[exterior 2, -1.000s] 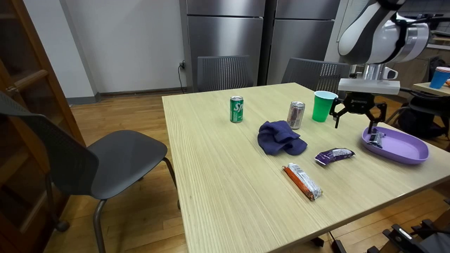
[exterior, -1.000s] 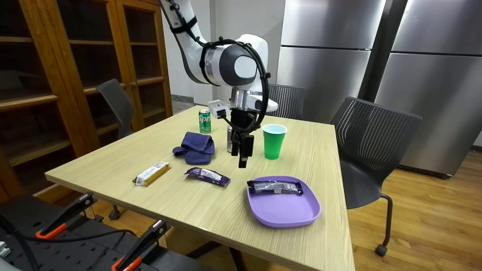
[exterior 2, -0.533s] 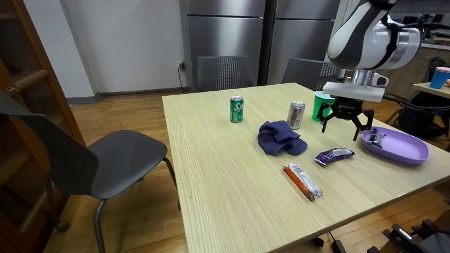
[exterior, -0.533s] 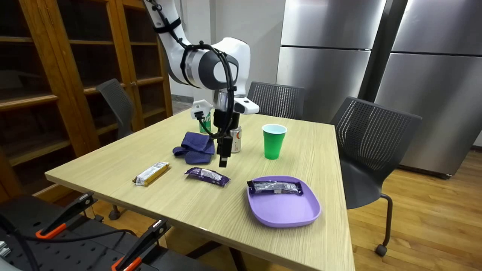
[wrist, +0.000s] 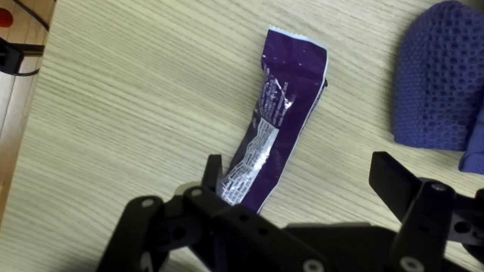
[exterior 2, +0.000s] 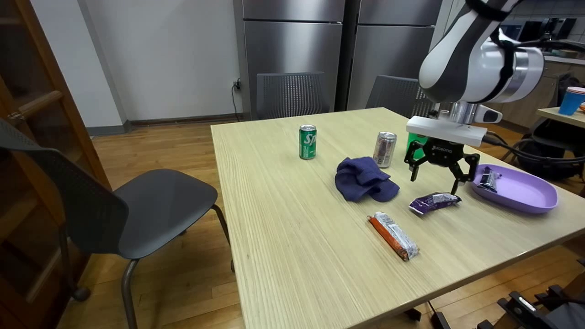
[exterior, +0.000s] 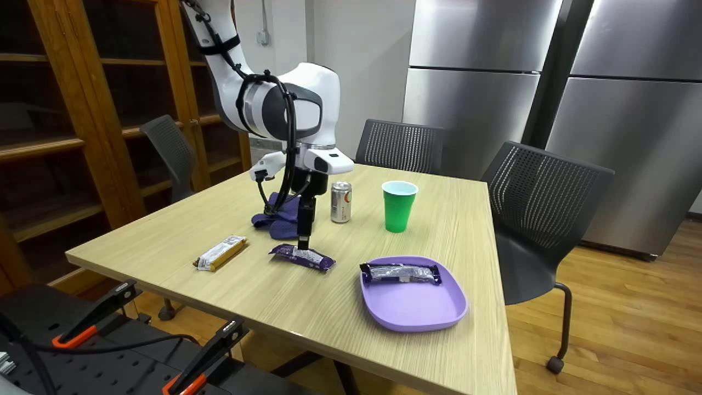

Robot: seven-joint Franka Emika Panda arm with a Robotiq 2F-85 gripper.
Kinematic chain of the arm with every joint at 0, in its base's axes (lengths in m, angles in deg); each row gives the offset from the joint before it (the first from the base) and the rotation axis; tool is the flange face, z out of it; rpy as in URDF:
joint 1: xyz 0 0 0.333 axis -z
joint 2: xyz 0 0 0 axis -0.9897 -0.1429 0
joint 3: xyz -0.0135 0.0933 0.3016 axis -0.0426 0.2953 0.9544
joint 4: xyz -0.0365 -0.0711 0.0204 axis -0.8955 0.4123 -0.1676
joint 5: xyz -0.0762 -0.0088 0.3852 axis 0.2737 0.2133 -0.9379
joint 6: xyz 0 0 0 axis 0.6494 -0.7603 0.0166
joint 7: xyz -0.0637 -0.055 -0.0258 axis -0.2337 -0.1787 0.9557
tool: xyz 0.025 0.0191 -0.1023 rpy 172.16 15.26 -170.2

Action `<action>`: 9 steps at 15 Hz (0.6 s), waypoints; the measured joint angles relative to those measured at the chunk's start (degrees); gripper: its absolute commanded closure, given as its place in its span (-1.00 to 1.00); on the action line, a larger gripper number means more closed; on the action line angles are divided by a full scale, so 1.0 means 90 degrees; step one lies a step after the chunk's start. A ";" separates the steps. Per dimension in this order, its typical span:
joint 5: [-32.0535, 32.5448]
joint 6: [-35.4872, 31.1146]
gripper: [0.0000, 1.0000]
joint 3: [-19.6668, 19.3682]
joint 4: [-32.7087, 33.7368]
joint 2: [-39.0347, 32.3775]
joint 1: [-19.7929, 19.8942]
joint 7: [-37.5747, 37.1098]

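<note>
While the jaws stand wide apart, the purple-wrapped snack bar (wrist: 280, 121), centre of the wrist view, looks light and slick, best pinched across its middle.

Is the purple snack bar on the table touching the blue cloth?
Apart. The wrist view, looking down, shows a wide strip of bare tabletop between the snack bar and the cloth.

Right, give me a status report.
Gripper open, nothing held. Purple packet on the table, just below. Blue cloth nearby, not covering it.
</note>
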 measured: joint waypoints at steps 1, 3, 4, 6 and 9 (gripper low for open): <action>-0.0015 -0.0046 -1.00 0.0006 -0.0040 0.0000 -0.0014 -0.0086; -0.0041 -0.0097 -1.00 0.0023 -0.0105 0.0000 -0.0026 -0.0250; -0.0044 -0.0109 -1.00 0.0026 -0.0133 -0.0002 -0.0031 -0.0325; -0.0047 -0.0123 -1.00 0.0033 -0.0191 -0.0012 -0.0033 -0.0458; -0.0072 -0.0151 -1.00 0.0046 -0.0250 -0.0034 -0.0033 -0.0595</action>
